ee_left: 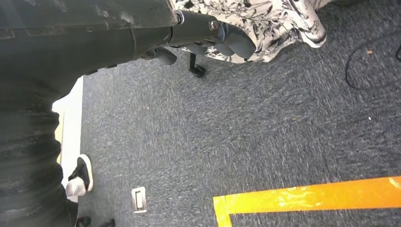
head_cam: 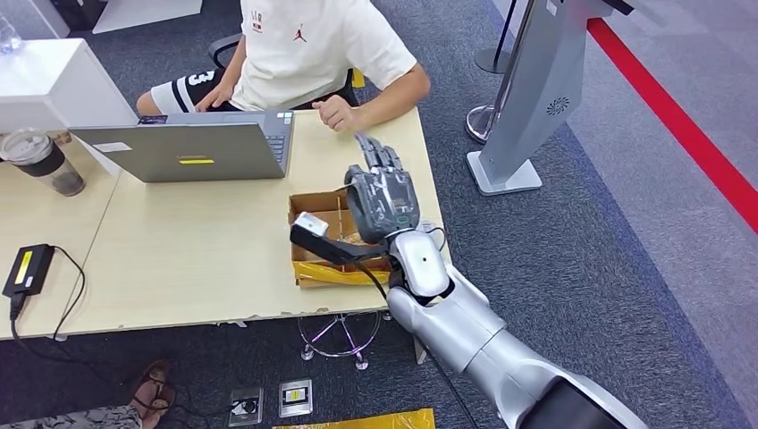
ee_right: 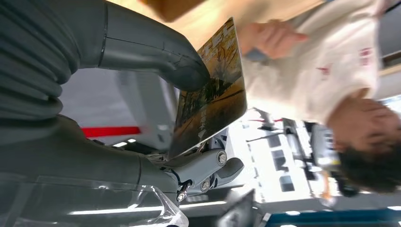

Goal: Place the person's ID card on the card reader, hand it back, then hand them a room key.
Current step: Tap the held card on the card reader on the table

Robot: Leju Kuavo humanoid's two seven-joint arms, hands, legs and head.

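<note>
The right hand is raised above the cardboard box at the table's edge, pinching a printed card between thumb and fingers, held out toward the seated person's hand. The left hand hangs over carpet, fingers open, holding nothing.

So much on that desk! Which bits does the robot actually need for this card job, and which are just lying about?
Part of the job:
- printed brown-and-gold card, pinched in the robot's right hand
- open cardboard box beneath that hand
- the seated person's resting hand

Just lying about:
- grey laptop
- clear lidded tumbler
- black power adapter
- grey kiosk stand
</note>
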